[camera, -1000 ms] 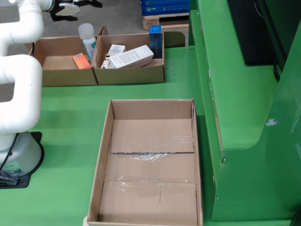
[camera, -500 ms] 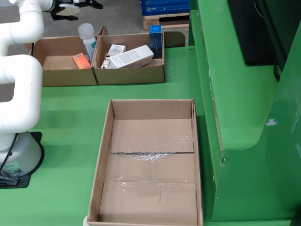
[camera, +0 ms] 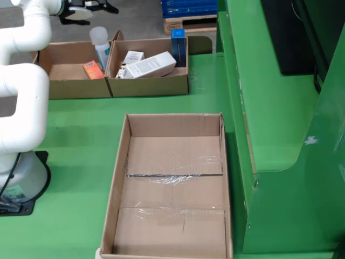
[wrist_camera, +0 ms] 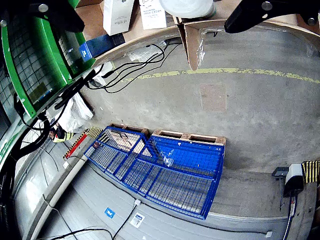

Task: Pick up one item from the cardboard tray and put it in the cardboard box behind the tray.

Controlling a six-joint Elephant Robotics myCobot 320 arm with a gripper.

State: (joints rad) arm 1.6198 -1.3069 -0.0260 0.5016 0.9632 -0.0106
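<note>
In the still view, two cardboard trays stand side by side at the back. The left tray [camera: 64, 81] holds a white bottle [camera: 100, 43] and a small orange item [camera: 92, 69]. The right tray [camera: 156, 86] holds white boxes [camera: 151, 65] and a blue box [camera: 178, 46]. A large empty cardboard box [camera: 172, 183] lies nearer the camera. My gripper [camera: 87, 8] hovers open and empty above the bottle. In the wrist view my gripper [wrist_camera: 154, 22] has its fingers [wrist_camera: 250, 12] spread wide, with the bottle's white top [wrist_camera: 187, 6] between them.
The arm's white links and base [camera: 19, 172] stand at the left of the still view. A raised green structure [camera: 269, 108] borders the right. The wrist view shows white boxes [wrist_camera: 117, 15], a tray wall [wrist_camera: 192, 45], cables [wrist_camera: 130, 67] and blue wire cages [wrist_camera: 160, 170] on the floor.
</note>
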